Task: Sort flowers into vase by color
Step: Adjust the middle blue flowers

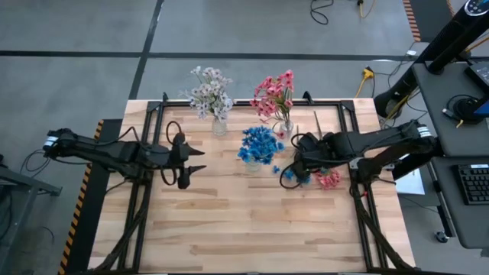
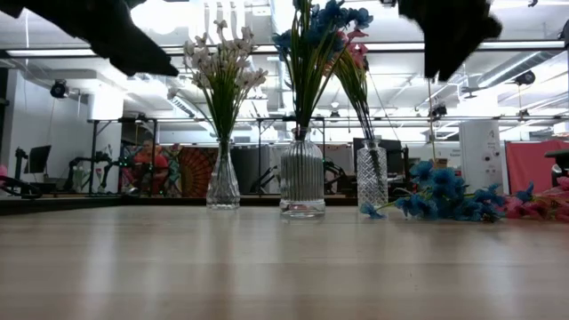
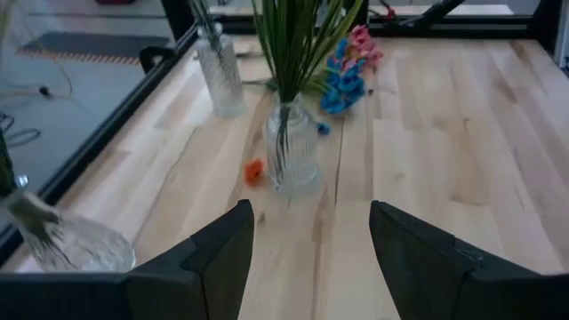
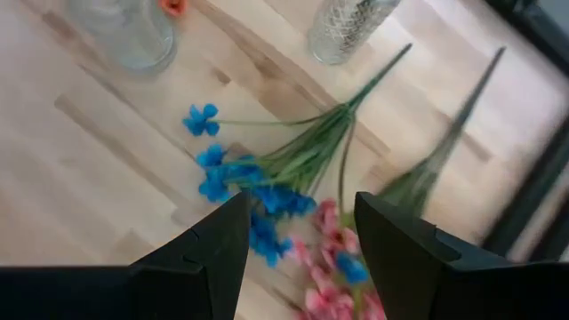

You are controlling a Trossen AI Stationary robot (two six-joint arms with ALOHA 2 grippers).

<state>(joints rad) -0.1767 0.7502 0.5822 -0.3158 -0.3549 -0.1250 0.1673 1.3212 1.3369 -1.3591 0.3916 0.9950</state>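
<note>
open tool point(image 3: 311, 258), ribbed vase point(image 3: 292, 158), flowers point(image 3: 348, 69)

No readable text, labels, brand marks or numbers in any view.
</note>
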